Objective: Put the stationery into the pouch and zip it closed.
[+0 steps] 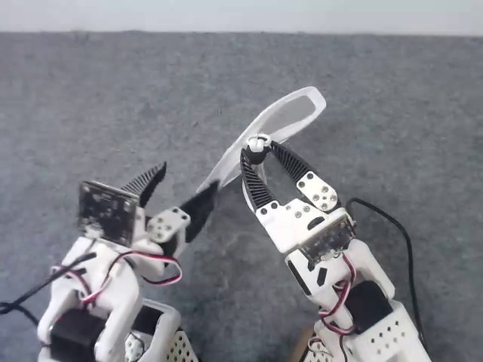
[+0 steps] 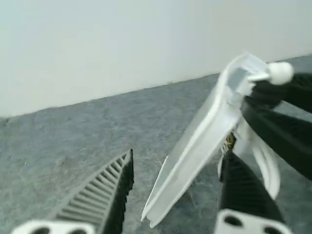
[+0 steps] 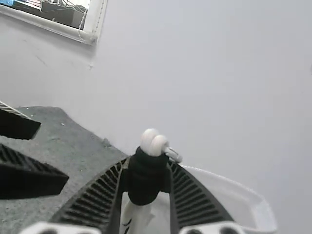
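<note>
Right claw (image 1: 256,154): fingers pressed together, clamped on the zip pull (image 1: 259,141), a dark tab tipped with a white bead, at the upper edge of the pouch (image 1: 283,121). The pale, translucent pouch hangs tilted above the grey table (image 1: 392,98), lower end toward the near left, upper end far right. Left claw (image 1: 189,178): fingers spread apart, the pouch's lower end between them; contact cannot be told.

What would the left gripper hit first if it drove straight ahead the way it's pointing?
Probably the pouch: its lower end hangs between the left gripper's open fingers, just ahead. Beyond it, the right gripper holds the pouch up; depth unclear.
</note>
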`<state>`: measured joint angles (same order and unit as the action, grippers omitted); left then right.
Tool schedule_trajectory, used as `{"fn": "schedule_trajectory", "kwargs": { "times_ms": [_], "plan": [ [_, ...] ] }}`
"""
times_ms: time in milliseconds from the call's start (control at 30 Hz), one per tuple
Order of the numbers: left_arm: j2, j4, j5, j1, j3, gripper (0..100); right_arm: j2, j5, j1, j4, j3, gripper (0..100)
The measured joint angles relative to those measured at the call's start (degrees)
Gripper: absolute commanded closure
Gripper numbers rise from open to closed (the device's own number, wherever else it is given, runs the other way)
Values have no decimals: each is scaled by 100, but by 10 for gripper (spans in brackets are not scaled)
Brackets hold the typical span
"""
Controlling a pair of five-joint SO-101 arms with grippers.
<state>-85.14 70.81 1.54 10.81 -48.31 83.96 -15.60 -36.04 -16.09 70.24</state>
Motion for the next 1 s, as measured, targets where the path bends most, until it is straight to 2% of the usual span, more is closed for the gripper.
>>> {"fn": "schedule_trajectory", "kwargs": {
  "times_ms": [233, 567, 900, 1000],
  "plan": [
    [-141, -26, -360, 448, -334, 705, 70, -255, -18, -211, -9, 992],
    [-123, -1336, -774, 457, -1565, 706, 123, -1029, -18, -1451, -492, 992],
    [-97, -2048, -774, 519, -2031, 711, 193, -1099, -18, -1591, -519, 992],
    [-97, -2268, -774, 501, -2163, 760, 193, -1108, -18, -1591, -519, 992]
  ]
}}
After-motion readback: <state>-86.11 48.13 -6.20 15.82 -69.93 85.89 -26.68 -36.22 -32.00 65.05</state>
